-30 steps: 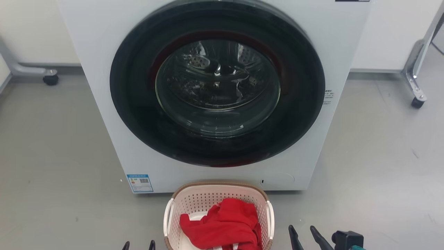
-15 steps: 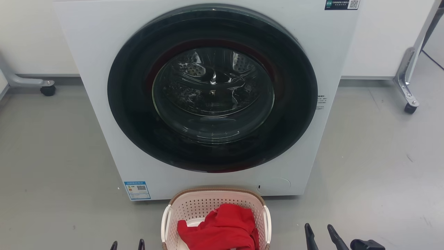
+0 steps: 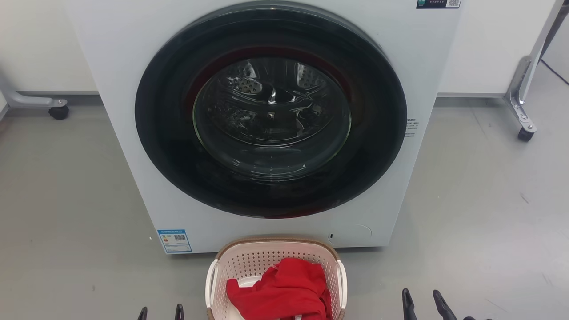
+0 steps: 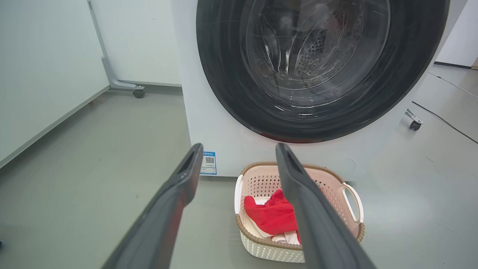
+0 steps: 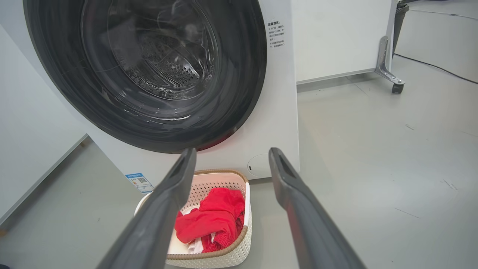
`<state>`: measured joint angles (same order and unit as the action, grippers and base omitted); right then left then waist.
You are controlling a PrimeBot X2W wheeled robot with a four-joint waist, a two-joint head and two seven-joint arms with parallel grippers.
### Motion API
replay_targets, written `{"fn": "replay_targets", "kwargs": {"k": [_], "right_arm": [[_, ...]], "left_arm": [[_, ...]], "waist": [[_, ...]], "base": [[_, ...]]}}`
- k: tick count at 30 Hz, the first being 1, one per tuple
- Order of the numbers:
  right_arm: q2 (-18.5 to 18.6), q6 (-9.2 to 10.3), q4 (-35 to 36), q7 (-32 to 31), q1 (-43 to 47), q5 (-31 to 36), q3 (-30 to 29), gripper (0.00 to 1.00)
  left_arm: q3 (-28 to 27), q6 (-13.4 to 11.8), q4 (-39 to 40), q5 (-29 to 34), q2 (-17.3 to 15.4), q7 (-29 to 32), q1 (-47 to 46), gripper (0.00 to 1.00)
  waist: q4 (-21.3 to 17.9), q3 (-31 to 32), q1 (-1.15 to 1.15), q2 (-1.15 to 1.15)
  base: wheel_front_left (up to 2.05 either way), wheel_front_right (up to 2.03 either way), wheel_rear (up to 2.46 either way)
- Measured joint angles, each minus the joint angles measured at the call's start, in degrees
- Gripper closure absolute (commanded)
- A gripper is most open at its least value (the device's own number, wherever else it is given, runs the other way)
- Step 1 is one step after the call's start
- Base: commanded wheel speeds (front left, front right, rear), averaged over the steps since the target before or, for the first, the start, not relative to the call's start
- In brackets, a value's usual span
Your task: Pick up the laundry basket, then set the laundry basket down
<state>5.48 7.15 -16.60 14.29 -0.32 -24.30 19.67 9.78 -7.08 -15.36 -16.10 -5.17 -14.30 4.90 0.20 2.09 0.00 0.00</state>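
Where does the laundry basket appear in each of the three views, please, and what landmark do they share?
Head view: laundry basket at bottom centre, cut off by the lower edge.
Left wrist view: laundry basket low, right of centre.
Right wrist view: laundry basket at bottom, left of centre.
Shared landmark: the blue label, just left of it in each view.
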Motion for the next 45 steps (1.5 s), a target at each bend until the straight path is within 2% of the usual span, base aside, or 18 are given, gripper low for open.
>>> {"fn": "replay_targets", "kwargs": {"k": [26, 27, 37, 45], "right_arm": [[-1.8, 0.00, 4.3, 0.0, 1.8, 5.8, -3.5, 0.00], [-1.9, 0.00, 4.4, 0.0, 1.9, 6.0, -3.5, 1.00], [-2.0, -0.31, 1.3, -0.7, 3.7, 4.6, -4.1, 1.00], [-2.0, -1.53, 1.2, -2.5, 3.3, -2.0, -6.2, 1.00]], "left_arm": [[-1.3, 0.0, 1.8, 2.8, 0.3, 0.0, -0.3, 0.00], [-1.3, 0.0, 1.8, 2.9, 0.3, 0.0, -0.3, 1.00], [-1.6, 0.6, -1.3, 1.4, 0.6, 0.7, 1.3, 1.00], [-2.9, 1.6, -1.6, -5.3, 0.8, 2.7, 1.0, 1.00]], "waist": [[0.0, -1.0, 0.01, 0.01], [-0.1, -1.0, 0.01, 0.01], [-0.1, -1.1, 0.01, 0.01], [-0.1, -1.1, 0.01, 0.01]], "base": [[0.00, 0.00, 0.00], [0.00, 0.00, 0.00], [0.00, 0.00, 0.00], [0.00, 0.00, 0.00]]}}
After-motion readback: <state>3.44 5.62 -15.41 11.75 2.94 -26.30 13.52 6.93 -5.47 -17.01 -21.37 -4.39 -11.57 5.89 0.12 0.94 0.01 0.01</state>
